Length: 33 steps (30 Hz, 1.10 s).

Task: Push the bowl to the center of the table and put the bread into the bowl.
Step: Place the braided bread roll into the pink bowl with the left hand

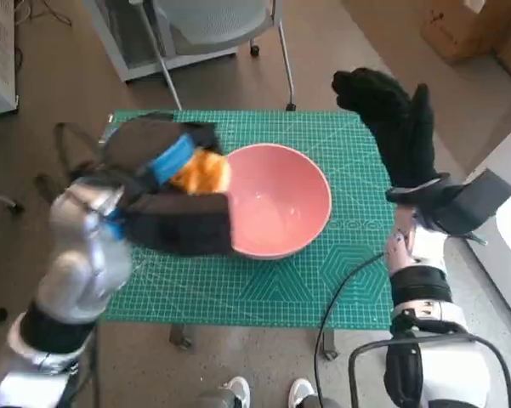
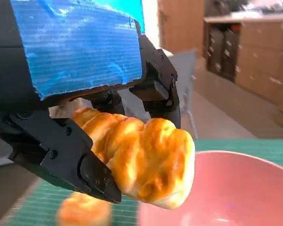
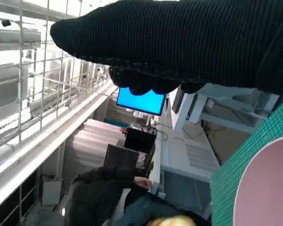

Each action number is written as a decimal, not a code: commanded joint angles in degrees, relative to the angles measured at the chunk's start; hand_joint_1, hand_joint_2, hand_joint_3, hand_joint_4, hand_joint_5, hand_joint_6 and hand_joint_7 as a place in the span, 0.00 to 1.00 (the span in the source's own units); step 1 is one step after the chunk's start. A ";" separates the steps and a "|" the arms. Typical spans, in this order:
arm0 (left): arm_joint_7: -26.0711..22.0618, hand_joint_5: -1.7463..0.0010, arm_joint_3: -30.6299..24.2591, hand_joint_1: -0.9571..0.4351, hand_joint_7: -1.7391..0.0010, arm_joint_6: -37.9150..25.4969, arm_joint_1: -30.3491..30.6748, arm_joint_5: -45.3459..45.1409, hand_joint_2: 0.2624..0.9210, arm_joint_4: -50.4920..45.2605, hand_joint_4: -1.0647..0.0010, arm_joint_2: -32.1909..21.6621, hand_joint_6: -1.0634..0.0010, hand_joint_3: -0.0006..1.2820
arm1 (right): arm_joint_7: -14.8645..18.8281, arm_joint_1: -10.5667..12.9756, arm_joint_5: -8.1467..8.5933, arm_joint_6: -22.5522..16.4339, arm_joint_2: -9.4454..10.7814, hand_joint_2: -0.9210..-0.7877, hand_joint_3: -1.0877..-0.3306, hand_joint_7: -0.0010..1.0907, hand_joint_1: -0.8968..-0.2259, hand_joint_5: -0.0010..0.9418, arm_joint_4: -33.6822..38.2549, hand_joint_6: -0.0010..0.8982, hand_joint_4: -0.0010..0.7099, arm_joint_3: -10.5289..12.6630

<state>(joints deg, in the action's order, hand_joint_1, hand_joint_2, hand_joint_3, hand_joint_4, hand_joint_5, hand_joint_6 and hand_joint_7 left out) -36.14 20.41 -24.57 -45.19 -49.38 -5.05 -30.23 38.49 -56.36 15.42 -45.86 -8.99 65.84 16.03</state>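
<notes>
A pink bowl (image 1: 281, 201) stands on the green cutting mat (image 1: 238, 289), about at its middle. My left hand (image 1: 157, 161) grips a golden twisted bread (image 1: 201, 174) just above the bowl's left rim. The left wrist view shows this bread (image 2: 141, 160) pinched between black fingers (image 2: 157, 89), with the bowl (image 2: 230, 193) below and beside it. A second, blurred bread piece (image 2: 82, 213) lies on the mat underneath. My right hand (image 1: 395, 123) is raised off the mat's right edge, fingers apart and empty. In the right wrist view the glove (image 3: 179, 42) spans the picture and the bowl's rim (image 3: 268, 188) shows.
An office chair (image 1: 212, 25) stands behind the table and a cardboard box (image 1: 468, 25) sits on the floor at the far right. A black cable (image 1: 349, 280) crosses the mat's front right corner. A person's shoes (image 1: 264, 393) show at the near edge. A seated person (image 3: 113, 193) shows in the right wrist view.
</notes>
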 commanded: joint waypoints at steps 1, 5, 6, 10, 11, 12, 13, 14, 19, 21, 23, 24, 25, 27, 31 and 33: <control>2.28 0.25 1.89 0.69 0.44 2.90 -4.88 0.22 1.00 7.55 0.36 2.86 0.34 0.04 | -0.18 2.19 -0.42 -0.45 -0.62 0.00 0.50 0.00 0.33 0.00 0.28 0.39 0.30 0.08; 4.31 0.22 3.32 0.69 0.47 4.78 -8.31 0.16 0.99 14.94 0.39 5.38 0.32 0.05 | -0.29 2.52 -0.39 -0.78 -1.05 0.00 0.50 0.00 0.34 0.00 0.49 0.38 0.30 0.22; 4.72 0.21 3.93 0.69 0.48 4.99 -9.39 -0.20 0.99 17.17 0.40 6.10 0.32 0.05 | -0.35 2.63 -0.39 -0.91 -1.17 0.00 0.50 0.00 0.34 0.00 0.50 0.38 0.30 0.25; 6.88 0.12 5.89 0.69 0.44 5.85 -12.88 -0.78 0.75 25.30 0.48 8.73 0.34 0.32 | -0.47 2.98 -0.32 -1.28 -1.59 0.00 0.50 0.00 0.34 0.00 0.63 0.37 0.29 0.42; 7.16 0.09 6.30 0.69 0.42 5.66 -13.78 -0.76 0.67 27.33 0.51 9.56 0.36 0.41 | -0.45 3.07 -0.28 -1.36 -1.65 0.00 0.51 0.00 0.34 0.00 0.66 0.36 0.29 0.46; 7.42 0.06 6.57 0.69 0.40 5.57 -14.46 -0.69 0.64 28.85 0.54 10.12 0.37 0.46 | -0.46 3.12 -0.27 -1.43 -1.68 0.00 0.51 0.00 0.34 0.00 0.69 0.36 0.29 0.47; 7.34 0.04 7.03 0.69 0.38 5.18 -15.58 -0.64 0.62 31.18 0.57 11.02 0.38 0.49 | -0.44 3.19 -0.23 -1.51 -1.70 0.00 0.51 0.00 0.34 0.00 0.72 0.36 0.28 0.51; 7.33 0.03 7.37 0.69 0.38 4.95 -16.40 -0.57 0.62 32.90 0.58 11.64 0.39 0.50 | -0.43 3.24 -0.22 -1.57 -1.72 0.00 0.51 0.00 0.34 0.00 0.74 0.36 0.28 0.53; 8.12 0.08 8.70 0.69 0.24 5.08 -20.45 0.16 0.70 42.33 0.62 14.82 0.53 0.48 | -0.67 3.35 -0.42 -1.86 -1.90 0.00 0.51 0.00 0.35 0.00 1.13 0.35 0.28 0.59; 9.13 0.10 8.95 0.69 0.19 5.89 -21.43 0.61 0.73 45.47 0.62 15.59 0.57 0.47 | -0.82 3.42 -0.54 -2.01 -1.95 0.00 0.50 0.00 0.35 0.00 1.15 0.34 0.28 0.56; 10.45 0.11 9.10 0.69 0.16 6.90 -22.11 1.05 0.76 48.37 0.64 16.20 0.61 0.45 | -0.92 3.53 -0.61 -2.14 -1.97 0.00 0.50 0.00 0.36 0.00 1.13 0.34 0.28 0.52; 11.11 0.11 9.20 0.69 0.15 7.44 -22.34 1.21 0.77 49.69 0.64 16.44 0.62 0.45 | -0.99 3.60 -0.68 -2.24 -1.98 0.00 0.49 0.00 0.36 0.00 1.12 0.34 0.28 0.48; 11.62 0.12 9.28 0.69 0.15 7.88 -22.55 1.34 0.78 50.72 0.64 16.62 0.62 0.45 | -1.06 3.64 -0.74 -2.32 -1.99 0.00 0.49 0.00 0.36 0.00 1.12 0.34 0.27 0.43; 12.97 0.07 9.63 0.69 0.22 9.15 -22.93 1.38 0.79 52.84 0.66 16.87 0.57 0.43 | -1.29 3.72 -0.91 -2.45 -2.00 0.00 0.49 0.00 0.36 0.00 1.22 0.34 0.27 0.35; 15.72 0.05 9.24 0.69 0.28 13.39 -22.51 2.61 0.80 55.09 0.66 16.44 0.52 0.40 | -1.68 3.83 -1.11 -2.51 -2.01 0.00 0.49 0.00 0.36 0.00 1.45 0.34 0.27 0.22; 16.27 0.12 8.08 0.69 0.22 15.60 -22.04 4.49 0.88 55.81 0.63 16.17 0.57 0.33 | -1.86 3.91 -1.20 -2.61 -1.94 0.00 0.49 0.00 0.35 0.00 1.47 0.34 0.27 0.10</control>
<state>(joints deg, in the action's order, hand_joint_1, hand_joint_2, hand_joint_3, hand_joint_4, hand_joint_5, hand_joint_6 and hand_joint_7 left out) -21.35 29.53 -11.83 -66.51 -46.93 49.49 -13.33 37.17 -54.07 15.28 -48.77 -10.81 66.31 16.43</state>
